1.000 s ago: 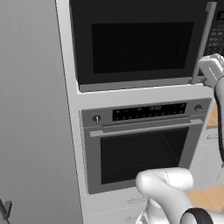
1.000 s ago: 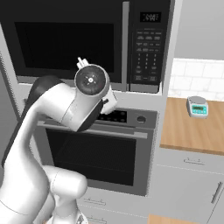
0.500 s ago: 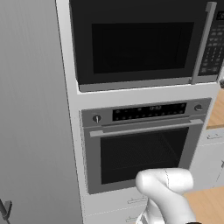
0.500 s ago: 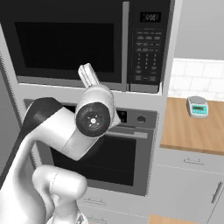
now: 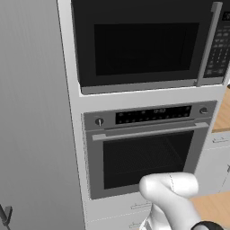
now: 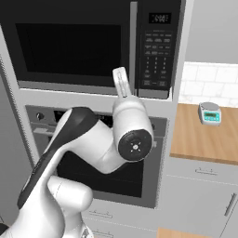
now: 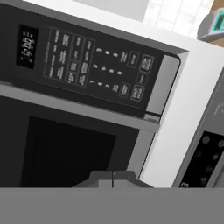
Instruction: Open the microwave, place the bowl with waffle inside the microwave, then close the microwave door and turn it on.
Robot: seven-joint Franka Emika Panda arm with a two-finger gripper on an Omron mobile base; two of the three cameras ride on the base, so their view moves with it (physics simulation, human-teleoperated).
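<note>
Microwave, top of the left base frame, built in above the oven. Microwave door is shut, bar handle beside the keypad. Bowl not located in these views.

Gripper, bottom centre of the hand frame, jaws closed on nothing, aimed toward the door's lower corner near the handle; likely lining up to press a button or pull.

Keypad digits readable, word labels and display too blurred to read. Kitchen scale sits right, on the counter.

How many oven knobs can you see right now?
2: left knob and right knob, at either end of the oven control strip, below the microwave. In the right base view the arm may hide others.
</note>
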